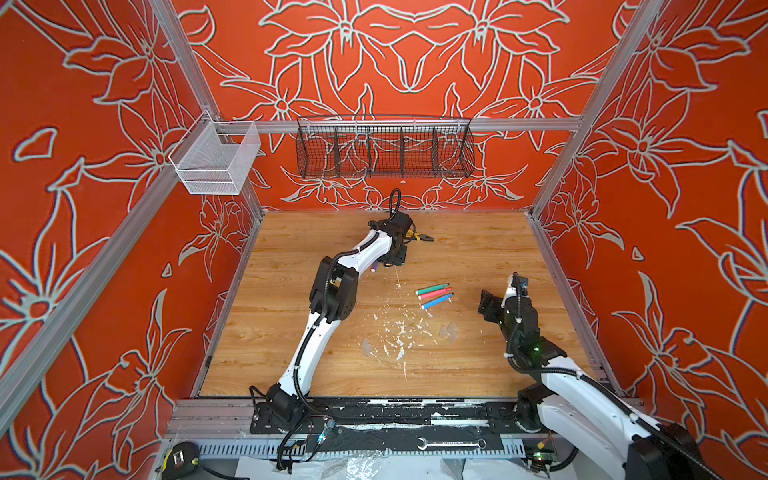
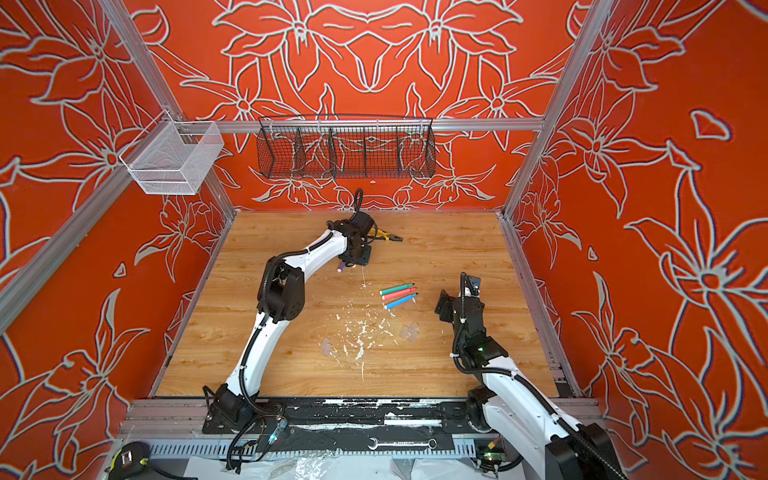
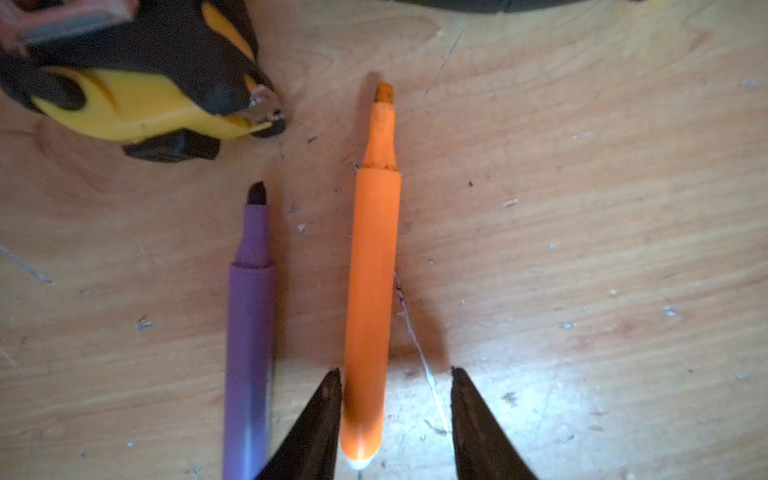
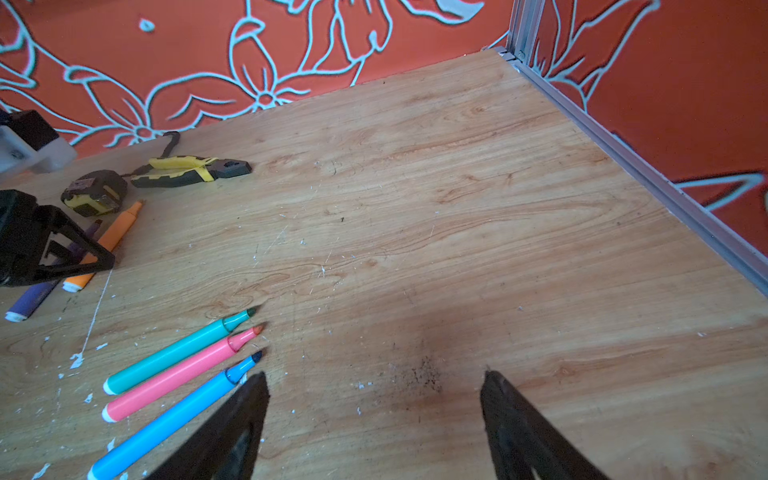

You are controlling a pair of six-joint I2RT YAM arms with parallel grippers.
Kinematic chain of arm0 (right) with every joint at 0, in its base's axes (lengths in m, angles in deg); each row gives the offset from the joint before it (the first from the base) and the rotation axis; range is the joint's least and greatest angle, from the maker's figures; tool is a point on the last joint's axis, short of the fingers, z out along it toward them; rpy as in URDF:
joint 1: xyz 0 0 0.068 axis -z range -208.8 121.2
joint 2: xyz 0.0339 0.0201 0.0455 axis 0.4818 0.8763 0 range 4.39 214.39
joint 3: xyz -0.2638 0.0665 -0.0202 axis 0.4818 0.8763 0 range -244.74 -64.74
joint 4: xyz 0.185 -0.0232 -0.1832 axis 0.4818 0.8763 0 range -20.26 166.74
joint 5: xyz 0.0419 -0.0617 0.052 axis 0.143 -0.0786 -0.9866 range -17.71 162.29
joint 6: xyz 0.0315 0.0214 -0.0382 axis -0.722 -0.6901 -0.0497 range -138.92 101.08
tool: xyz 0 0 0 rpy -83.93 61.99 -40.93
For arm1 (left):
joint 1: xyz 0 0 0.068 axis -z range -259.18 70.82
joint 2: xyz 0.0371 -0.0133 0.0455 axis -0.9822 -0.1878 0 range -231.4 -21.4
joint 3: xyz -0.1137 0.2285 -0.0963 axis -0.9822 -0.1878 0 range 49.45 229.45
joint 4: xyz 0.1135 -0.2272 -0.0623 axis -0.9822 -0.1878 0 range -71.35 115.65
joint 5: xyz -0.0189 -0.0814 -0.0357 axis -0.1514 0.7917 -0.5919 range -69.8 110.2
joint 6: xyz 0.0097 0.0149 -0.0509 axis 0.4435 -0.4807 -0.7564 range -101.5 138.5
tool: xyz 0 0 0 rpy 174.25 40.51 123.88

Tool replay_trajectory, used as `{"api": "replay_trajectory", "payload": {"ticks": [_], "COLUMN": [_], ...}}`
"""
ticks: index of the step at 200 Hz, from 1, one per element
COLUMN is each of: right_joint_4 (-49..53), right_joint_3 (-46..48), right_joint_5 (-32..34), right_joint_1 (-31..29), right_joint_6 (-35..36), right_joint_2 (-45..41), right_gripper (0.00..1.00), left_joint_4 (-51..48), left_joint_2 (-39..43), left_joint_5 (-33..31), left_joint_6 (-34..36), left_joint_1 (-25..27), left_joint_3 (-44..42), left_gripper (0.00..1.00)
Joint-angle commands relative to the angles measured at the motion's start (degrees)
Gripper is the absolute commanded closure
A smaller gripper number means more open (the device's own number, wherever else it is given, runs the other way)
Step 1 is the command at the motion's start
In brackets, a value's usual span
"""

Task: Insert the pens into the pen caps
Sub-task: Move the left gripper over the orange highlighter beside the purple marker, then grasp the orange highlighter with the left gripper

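left gripper [image 3: 395, 372] straddled the orange pen [image 3: 372, 291] by the tape measure [image 3: 137, 99], jaws apart; right gripper [image 4: 374, 374] gaped empty. i feared off-centre closing would roll it.

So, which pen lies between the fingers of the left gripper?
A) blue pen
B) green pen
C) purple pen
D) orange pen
D: in the left wrist view the orange pen lies between the tips of the left gripper; the purple pen lies outside them.

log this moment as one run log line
left tool open astride orange pen, not clamped | purple pen beside it | right tool open, empty, by blue pen | all three uncapped
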State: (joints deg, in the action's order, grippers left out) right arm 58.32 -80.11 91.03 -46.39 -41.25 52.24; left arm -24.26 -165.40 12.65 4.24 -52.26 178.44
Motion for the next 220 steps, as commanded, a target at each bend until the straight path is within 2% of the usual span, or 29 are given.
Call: {"api": "replay_trajectory", "payload": {"ticks": [1, 107, 204, 220], "right_joint_4": [-0.6, -0.5, -0.5, -0.6], "right_joint_3": [-1.8, -2.3, -2.5, -2.8], "right_joint_5": [-0.2, -0.4, -0.5, -0.8], "right_joint_1": [0.4, 0.4, 0.4, 0.4], "right_joint_6": [-0.3, -0.3, -0.3, 0.0], "right_joint_2": [-0.6, 0.4, 0.9, 1.4], "right_gripper": [0.18, 0.18, 0.19, 0.18], "left_joint_4": [-2.2, -5.1, -5.0, -5.2], "left_joint_2": [-2.1, -4.9, -5.2, -5.0], "left_joint_5": [1.0, 1.1, 1.4, 1.1], "left_joint_6": [0.2, -0.3, 0.4, 0.3], "left_joint_1": [-0.6, -2.1, -2.1, -2.1], "left_joint_3": [1.9, 5.4, 5.4, 5.5], "left_gripper": [0.6, 0.69, 0.83, 0.87]}}
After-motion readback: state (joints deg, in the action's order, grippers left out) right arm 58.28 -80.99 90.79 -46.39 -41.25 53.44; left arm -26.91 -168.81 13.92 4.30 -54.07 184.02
